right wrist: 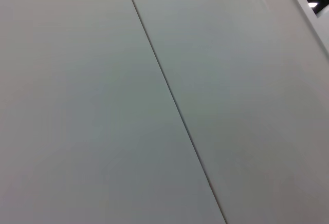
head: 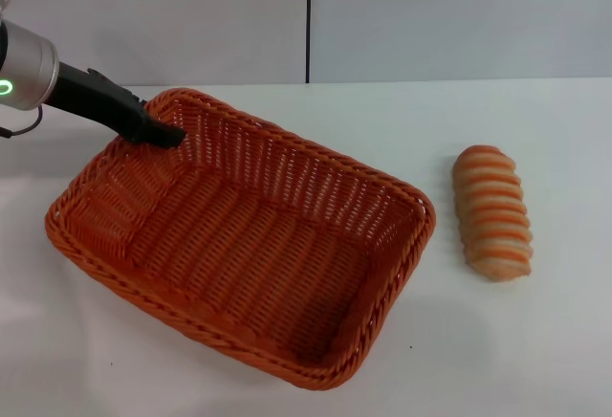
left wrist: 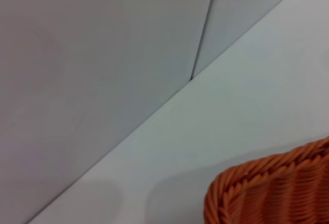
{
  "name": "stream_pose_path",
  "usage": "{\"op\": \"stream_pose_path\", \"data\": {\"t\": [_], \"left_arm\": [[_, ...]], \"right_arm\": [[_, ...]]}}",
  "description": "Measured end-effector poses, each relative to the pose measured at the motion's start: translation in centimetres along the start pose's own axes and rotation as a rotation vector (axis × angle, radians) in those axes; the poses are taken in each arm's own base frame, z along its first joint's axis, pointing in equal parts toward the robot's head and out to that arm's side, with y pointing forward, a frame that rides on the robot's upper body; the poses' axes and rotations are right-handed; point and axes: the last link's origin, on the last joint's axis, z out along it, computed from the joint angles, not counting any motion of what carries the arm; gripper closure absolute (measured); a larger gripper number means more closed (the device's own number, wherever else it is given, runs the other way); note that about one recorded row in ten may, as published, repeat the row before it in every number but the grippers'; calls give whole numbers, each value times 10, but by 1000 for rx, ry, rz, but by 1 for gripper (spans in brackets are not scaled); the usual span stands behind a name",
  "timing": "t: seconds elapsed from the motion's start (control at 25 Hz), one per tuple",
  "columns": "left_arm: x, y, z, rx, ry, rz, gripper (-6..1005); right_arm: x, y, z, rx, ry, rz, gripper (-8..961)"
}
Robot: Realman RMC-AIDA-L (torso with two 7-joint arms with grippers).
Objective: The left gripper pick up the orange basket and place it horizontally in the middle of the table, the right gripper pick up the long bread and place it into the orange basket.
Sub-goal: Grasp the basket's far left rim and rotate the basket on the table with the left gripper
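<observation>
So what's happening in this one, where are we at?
The left gripper is at the far left corner of the orange basket, its tip at the rim. The basket lies skewed on the table and is empty. The long bread lies on the table to the basket's right, apart from it and untouched. The right gripper is out of sight; its wrist camera sees only wall.

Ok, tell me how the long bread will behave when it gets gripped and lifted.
The long bread looks soft, so a hard pinch would probably dent it. Its rounded, ridged sides suggest it could roll if nudged sideways on the table. It's likely light for its size.
</observation>
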Motion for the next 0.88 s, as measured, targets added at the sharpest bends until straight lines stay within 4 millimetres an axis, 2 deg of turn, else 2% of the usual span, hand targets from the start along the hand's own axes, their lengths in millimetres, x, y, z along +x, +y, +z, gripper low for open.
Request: {"op": "stream_pose_path", "data": {"t": [0.44, 0.64, 0.88], "left_arm": [[0, -2, 2, 34, 2, -14, 584], [1, -1, 2, 33, 10, -36, 759], [2, -1, 1, 32, 8, -34, 761]], "right_arm": [[-3, -4, -1, 18, -13, -3, 392], [-3, -5, -2, 22, -13, -3, 388], [-2, -4, -2, 20, -10, 1, 384]]}}
